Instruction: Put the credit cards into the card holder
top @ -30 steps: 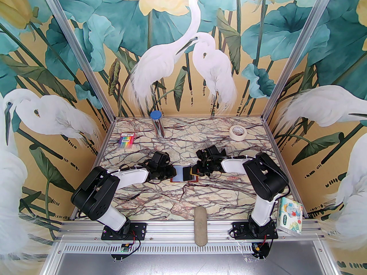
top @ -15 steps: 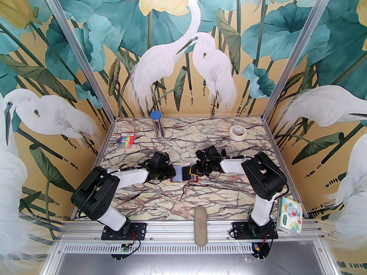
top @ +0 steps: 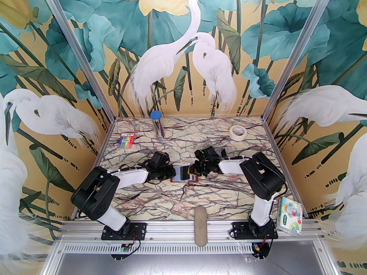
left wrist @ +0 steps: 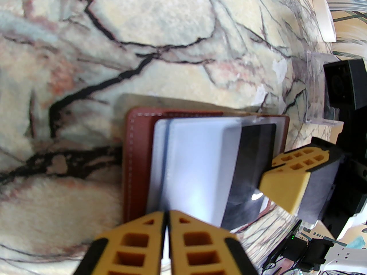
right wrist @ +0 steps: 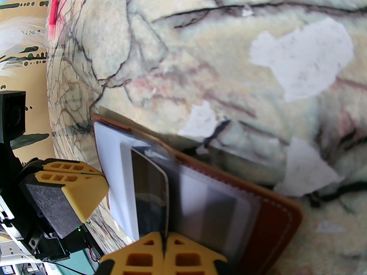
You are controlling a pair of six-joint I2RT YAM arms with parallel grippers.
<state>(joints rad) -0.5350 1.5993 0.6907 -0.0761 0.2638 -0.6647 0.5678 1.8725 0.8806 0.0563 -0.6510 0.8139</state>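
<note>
My left gripper (left wrist: 166, 225) clamps the pale sleeve (left wrist: 195, 165) at the open card holder's (left wrist: 137, 165) left edge, to steady its mouth I judge, while my right gripper (right wrist: 165, 249) pinches the dark card (right wrist: 150, 190) flat over the holder's right half, aimed inward.

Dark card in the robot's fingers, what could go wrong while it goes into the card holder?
The dark card is pinched only by one end in the right fingers, so it might slip or tilt. The pale sleeve held by the left fingers could buckle and block it. Pushing might also slide the card holder on the table.
</note>
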